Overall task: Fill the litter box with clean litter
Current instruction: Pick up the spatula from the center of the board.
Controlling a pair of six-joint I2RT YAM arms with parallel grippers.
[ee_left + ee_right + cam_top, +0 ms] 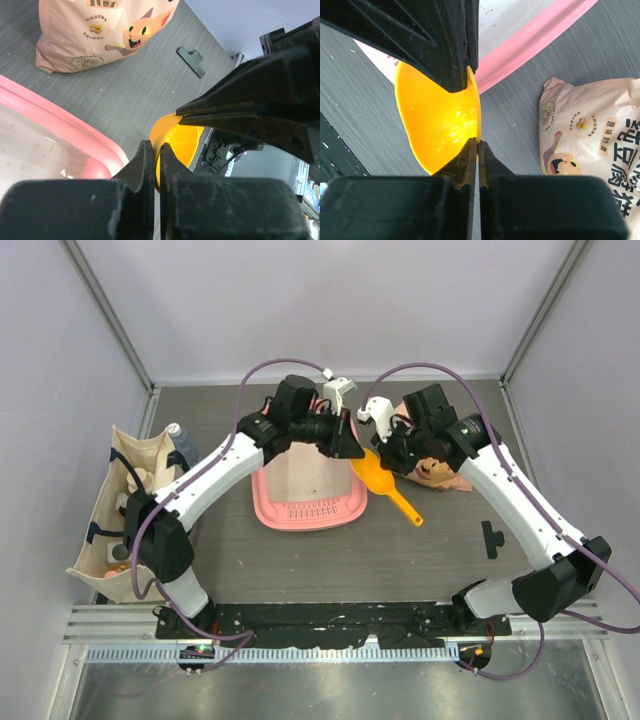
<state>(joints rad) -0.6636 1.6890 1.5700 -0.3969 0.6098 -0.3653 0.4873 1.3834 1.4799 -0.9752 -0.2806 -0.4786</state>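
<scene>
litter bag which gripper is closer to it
Right. The right gripper pinches the scoop on the side facing the bag; the left gripper pinches it by the litter box.

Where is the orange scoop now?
The scoop is mid-table in the top view, between the litter box and the litter bag, its rim pinched by the left gripper and right gripper.

The litter box [270,516] is smooth, glossy pink plastic. The scoop [437,120] is shiny, translucent orange plastic. The bag [95,30] is creased printed film and the tote [95,530] is beige cloth. The surface [400,560] is matt grey and fine-grained. The left hand [154,146] and right hand [476,142] are matt black and faintly grainy.
</scene>
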